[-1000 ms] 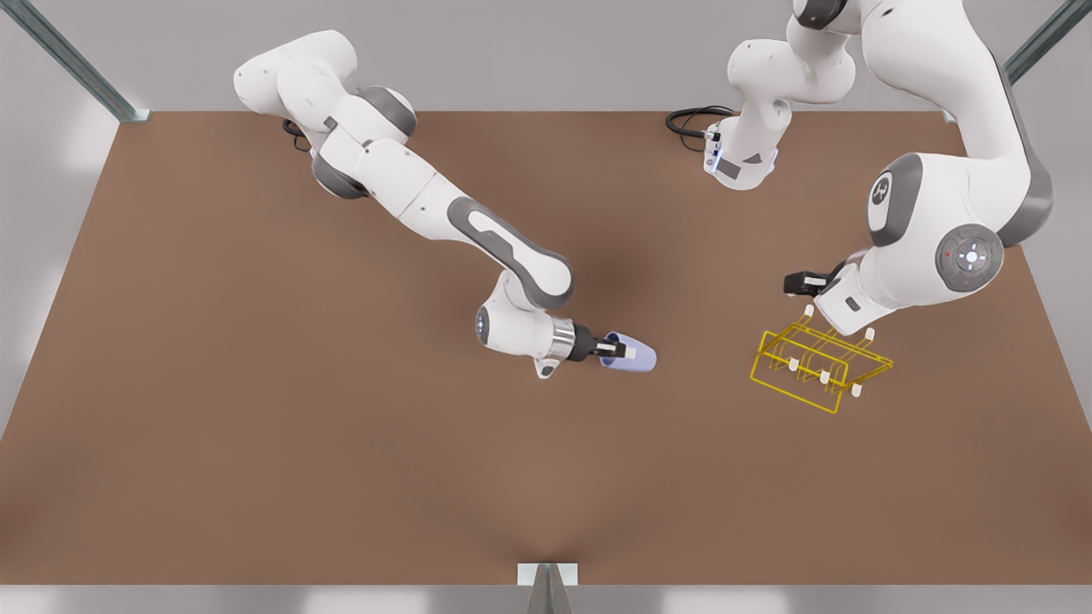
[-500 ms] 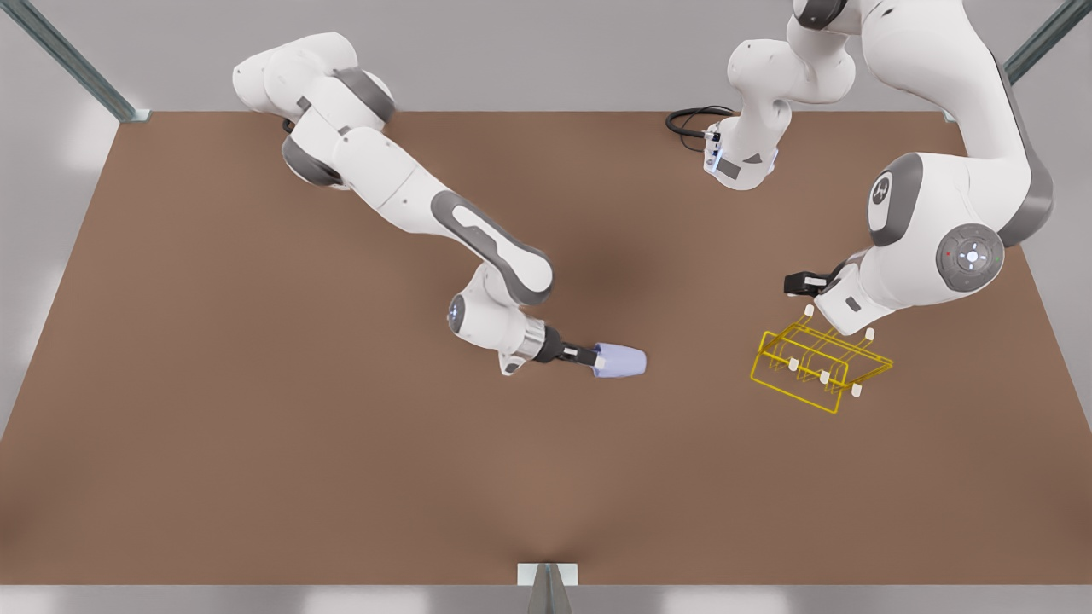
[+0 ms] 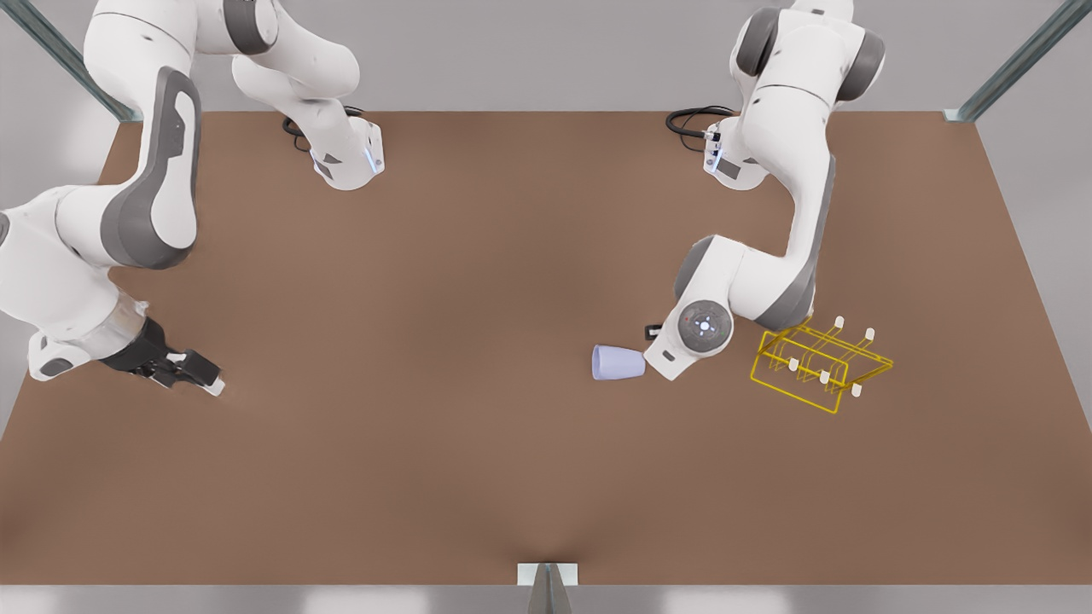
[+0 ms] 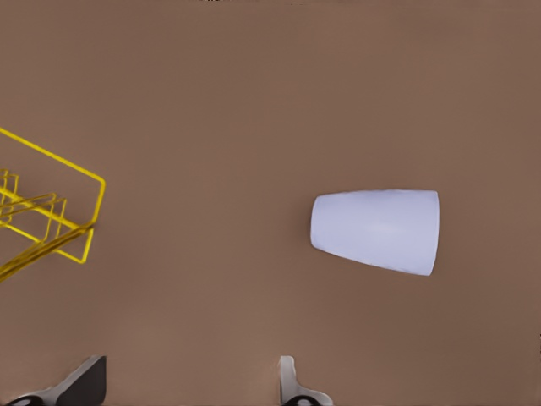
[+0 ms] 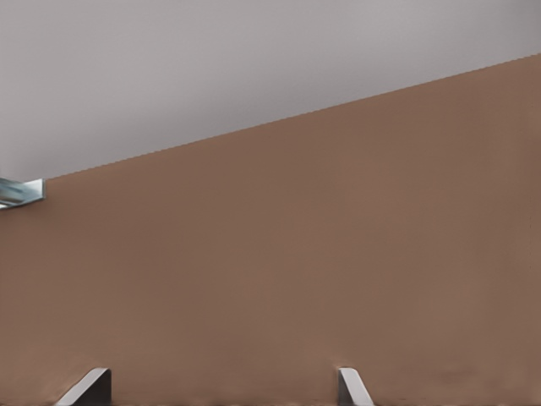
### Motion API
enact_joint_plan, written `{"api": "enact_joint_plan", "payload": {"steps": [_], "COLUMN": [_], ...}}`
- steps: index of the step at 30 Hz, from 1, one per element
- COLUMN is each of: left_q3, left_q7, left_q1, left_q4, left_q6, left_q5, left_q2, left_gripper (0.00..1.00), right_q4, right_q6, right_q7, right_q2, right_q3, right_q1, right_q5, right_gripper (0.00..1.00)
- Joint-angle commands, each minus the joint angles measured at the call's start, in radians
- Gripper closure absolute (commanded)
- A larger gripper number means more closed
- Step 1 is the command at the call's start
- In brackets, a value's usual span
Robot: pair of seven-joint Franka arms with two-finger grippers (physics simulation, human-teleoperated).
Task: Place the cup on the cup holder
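The pale lavender cup [image 3: 618, 362] lies on its side on the brown table, held by nothing. The yellow wire cup holder [image 3: 819, 367] with white-capped prongs stands to the front view's right of it. The left arm's wrist [image 3: 695, 337] hangs between cup and holder. In the left wrist view my left gripper [image 4: 188, 389] is open above the bare table, with the cup [image 4: 376, 230] and a corner of the cup holder [image 4: 51, 220] off to either side of it. My right gripper [image 3: 200, 379] is open and empty at the front view's far left, also seen as the right gripper [image 5: 220, 391].
Both arm bases stand at the table's far edge, with black cables [image 3: 691, 124] beside both. Metal frame posts [image 3: 546, 584] mark the near edge and the far corners. A grey wall [image 5: 211, 76] rises beyond the table.
The right gripper has let go of the cup and swung far to the front view's left. The left arm has moved from above the cup holder to beside the cup.
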Motion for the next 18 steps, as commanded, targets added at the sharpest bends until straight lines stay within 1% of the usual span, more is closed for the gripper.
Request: {"api": "enact_joint_plan", "payload": {"steps": [1, 2, 3, 4, 5, 6, 7, 8, 9, 11, 13, 14, 18], "left_q3": [-0.002, -0.002, -0.002, -0.003, -0.013, -0.014, -0.010, -0.008, -0.013, -0.046, -0.057, -0.085, -0.103], "left_q7": [-1.384, -1.620, -1.769, -1.886, -1.897, -1.886, -1.880, -1.894, -1.895, -2.016, -2.024, -2.024, -2.036], "left_q1": [0.005, 0.005, 0.005, -0.001, -0.003, 0.015, 0.031, 0.023, 0.019, 0.017, 0.019, 0.023, 0.029], "left_q4": [-0.117, -0.193, -0.194, -0.193, -0.193, -0.109, -0.090, -0.075, -0.085, -0.159, -0.217, -0.225, -0.317], "left_q6": [0.520, 0.612, 0.657, 0.746, 0.807, 0.789, 0.780, 0.778, 0.778, 0.769, 0.746, 0.792, 0.869], "left_q5": [-0.012, -0.013, -0.030, -0.090, -0.153, -0.205, -0.265, -0.268, -0.262, -0.256, -0.254, -0.248, -0.252], "left_q2": [-0.048, -0.061, -0.052, -0.038, -0.026, 0.035, 0.046, 0.072, 0.077, 0.063, 0.043, 0.049, 0.009], "left_gripper": [0.00, 0.00, 0.00, 0.00, 0.00, 0.00, 0.00, 0.00, 0.00, 0.00, 0.00, 0.00, 0.00], "right_q4": [-0.005, -0.097, -0.191, -0.217, -0.210, -0.199, -0.194, -0.194, -0.191, -0.154, -0.153, -0.154, -0.153], "right_q6": [-0.265, -0.215, -0.144, -0.121, -0.128, -0.127, -0.127, -0.127, -0.127, -0.125, -0.128, -0.128, -0.128], "right_q7": [-0.178, -0.171, -0.169, -0.169, -0.166, -0.154, -0.152, -0.154, -0.152, -0.152, -0.149, -0.143, -0.135], "right_q2": [-0.017, -0.078, -0.130, -0.147, -0.138, -0.129, -0.126, -0.121, -0.119, -0.098, -0.098, -0.098, -0.098], "right_q3": [0.002, 0.004, 0.004, 0.004, 0.004, 0.004, 0.004, 0.004, 0.004, 0.004, 0.004, 0.004, 0.005], "right_q1": [0.004, 0.018, 0.018, 0.018, 0.018, 0.018, 0.018, 0.018, 0.018, 0.018, 0.018, 0.018, 0.018], "right_q5": [-0.144, -0.150, -0.150, -0.150, -0.150, -0.149, -0.149, -0.149, -0.149, -0.149, -0.149, -0.149, -0.149], "right_gripper": [0.00, 0.00, 0.00, 0.00, 0.00, 0.00, 0.00, 0.00, 0.00, 0.00, 0.00, 0.00, 0.00]}}
